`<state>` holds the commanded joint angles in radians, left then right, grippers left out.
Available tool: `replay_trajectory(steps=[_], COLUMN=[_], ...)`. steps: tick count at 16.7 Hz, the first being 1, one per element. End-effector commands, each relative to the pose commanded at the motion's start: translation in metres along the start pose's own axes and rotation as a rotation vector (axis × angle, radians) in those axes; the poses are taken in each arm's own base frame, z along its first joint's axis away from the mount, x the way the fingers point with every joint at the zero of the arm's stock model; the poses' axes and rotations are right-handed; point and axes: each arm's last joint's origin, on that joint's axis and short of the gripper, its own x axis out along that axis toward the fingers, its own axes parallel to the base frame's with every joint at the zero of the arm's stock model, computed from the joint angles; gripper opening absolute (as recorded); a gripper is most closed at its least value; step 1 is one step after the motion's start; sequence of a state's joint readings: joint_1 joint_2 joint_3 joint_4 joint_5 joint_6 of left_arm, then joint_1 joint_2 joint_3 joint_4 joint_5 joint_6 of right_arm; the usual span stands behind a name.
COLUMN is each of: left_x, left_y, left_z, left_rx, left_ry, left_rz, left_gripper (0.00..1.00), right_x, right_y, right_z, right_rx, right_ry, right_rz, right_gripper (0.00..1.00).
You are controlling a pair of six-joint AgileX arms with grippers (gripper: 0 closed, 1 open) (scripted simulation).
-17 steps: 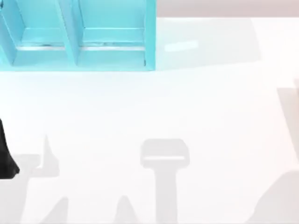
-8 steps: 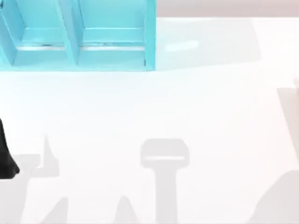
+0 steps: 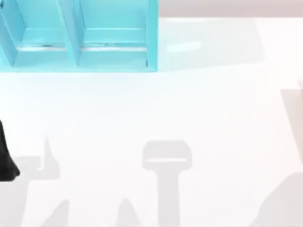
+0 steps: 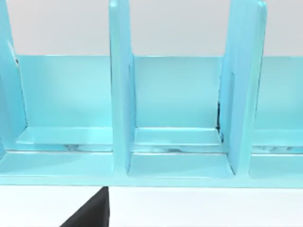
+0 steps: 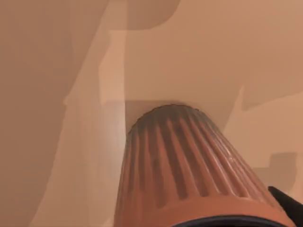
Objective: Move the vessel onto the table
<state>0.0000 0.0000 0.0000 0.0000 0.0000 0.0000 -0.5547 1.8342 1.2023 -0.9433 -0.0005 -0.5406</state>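
White, glossy and bare across its middle, the table [image 3: 213, 118] looks the same from above as it did a second ago. The grey shadows on it have kept their shape and place.

I cannot tell whether the right gripper's jaws are clamped, because the right wrist view does not show how they stand. A dark sliver [image 5: 289, 208] sits just beside the rim of the vessel [image 5: 184, 161]. The vessel sits right under that wrist's camera, its ribbed reddish-brown sides tapering away to the narrow base. The base points at a plain flat surface crossed by shadows. A soft shadow hugs the base, so it is either touching that surface or just above it; I cannot tell which.

The left arm [image 3: 5, 156] is parked at the table's left edge, and I cannot tell how its gripper stands. Its wrist looks into the turquoise shelf unit [image 3: 151, 38] at the top view's upper left, where the visible compartments are bare.

Since nothing has shifted, I judge the carry is over and the placing is at its end. What remains is to confirm contact, release, and lift straight off so the light cup does not tip.
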Motion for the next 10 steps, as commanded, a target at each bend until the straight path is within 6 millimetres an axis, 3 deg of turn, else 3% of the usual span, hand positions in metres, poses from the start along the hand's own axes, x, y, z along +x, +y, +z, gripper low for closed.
replay_trajectory(steps=[10], left_x=[0.0], left_y=[0.0], left_z=[0.0], left_rx=[0.0], left_ry=[0.0], left_rz=[0.0], left_gripper=[1.0], right_x=[-0.0067], right_y=[0.0046], right_z=[0.0022], right_rx=[0.001], right_ry=[-0.007], right_rz=[-0.004], right_gripper=[0.0])
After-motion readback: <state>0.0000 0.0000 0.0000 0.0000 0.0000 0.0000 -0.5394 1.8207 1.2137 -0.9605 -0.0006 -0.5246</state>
